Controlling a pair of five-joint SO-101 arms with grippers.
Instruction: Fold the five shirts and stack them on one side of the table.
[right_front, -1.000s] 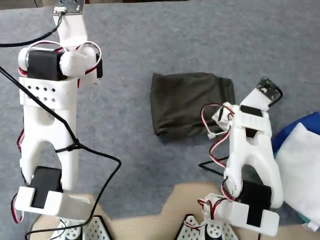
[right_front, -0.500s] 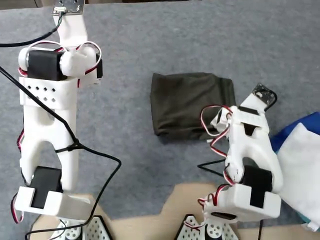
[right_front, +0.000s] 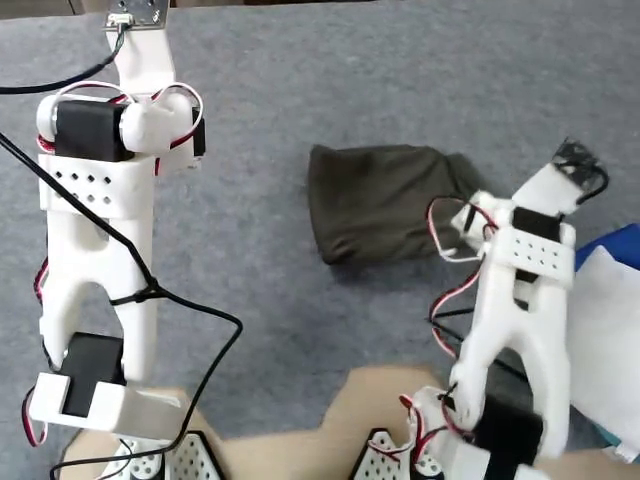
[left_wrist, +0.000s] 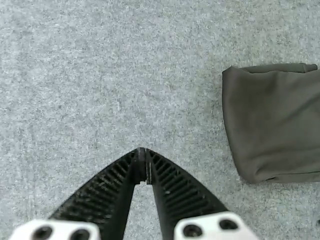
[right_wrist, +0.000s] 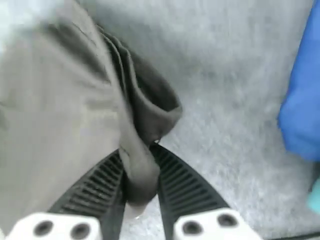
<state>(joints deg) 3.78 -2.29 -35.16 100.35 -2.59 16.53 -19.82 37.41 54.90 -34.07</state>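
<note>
Gripping one bunched edge of the dark olive folded fabric shirt (right_front: 385, 200): right gripper (right_wrist: 141, 170), jaws clamped on the fold at the end nearest that arm.

Position of shirt: flat on the grey felt table cover (right_front: 300, 80), near mid-table, between the two arms. Long axis across the table, from one arm's side toward the other's. Held end toward the right arm; free end toward the left.

Left gripper (left_wrist: 142, 167): closed on nothing, tips meeting, above bare cover, well apart from the shirt's free end.

Nearer arm: the right, already in contact. Judged bearing for the coming move: toward the right arm's outer side, where the other garments lie, so a pull along the long axis, away from the left arm.

Count:
- dark olive shirts, folded: one
- bright blue fabric garment (right_front: 615, 245), at the table edge beyond the right arm: one
- white fabric garment (right_front: 610, 340), lying over the blue: one
- pale teal sliver of cloth (right_front: 612, 436), too little visible to identify: one
- arms: two
</note>
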